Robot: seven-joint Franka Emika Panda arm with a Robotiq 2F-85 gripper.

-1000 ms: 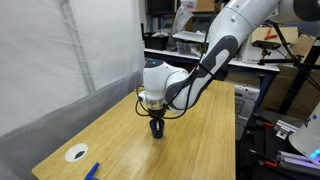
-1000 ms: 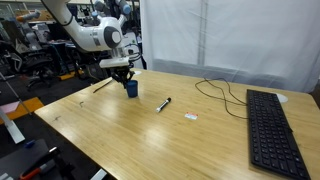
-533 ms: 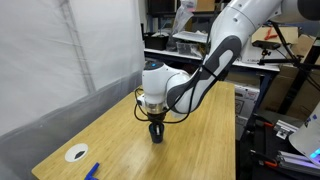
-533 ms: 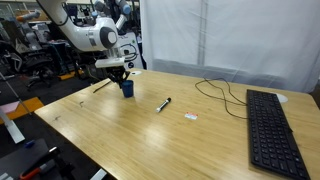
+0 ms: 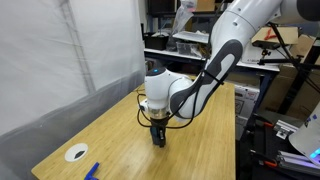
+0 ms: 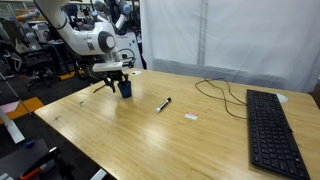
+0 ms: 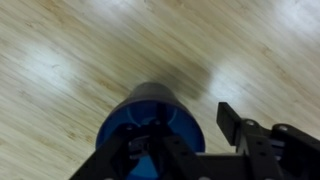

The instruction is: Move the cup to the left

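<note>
The dark navy-blue cup (image 5: 157, 136) stands upright on the wooden table (image 5: 120, 150); it also shows in the other exterior view, cup (image 6: 125, 89), near the table's far left corner. In the wrist view I look down into the cup (image 7: 140, 120), whose inside is bright blue. My gripper (image 7: 190, 130) hangs straight over it. One finger reaches down inside the cup. The other finger (image 7: 230, 118) stands outside the rim with a strip of table showing between it and the cup wall. The jaws are open, and the cup rests on the table.
A black keyboard (image 6: 272, 130) lies at the right end, with a cable (image 6: 225, 92) beside it. A marker (image 6: 163, 104) and a small white piece (image 6: 191, 117) lie mid-table. A white disc (image 5: 77, 153) and a small blue flat object (image 5: 92, 170) sit near one table end.
The gripper and cup have shifted a little along the table, leftward in the exterior view that shows the keyboard. The jaws, shut on the cup's wall before, now stand apart.
</note>
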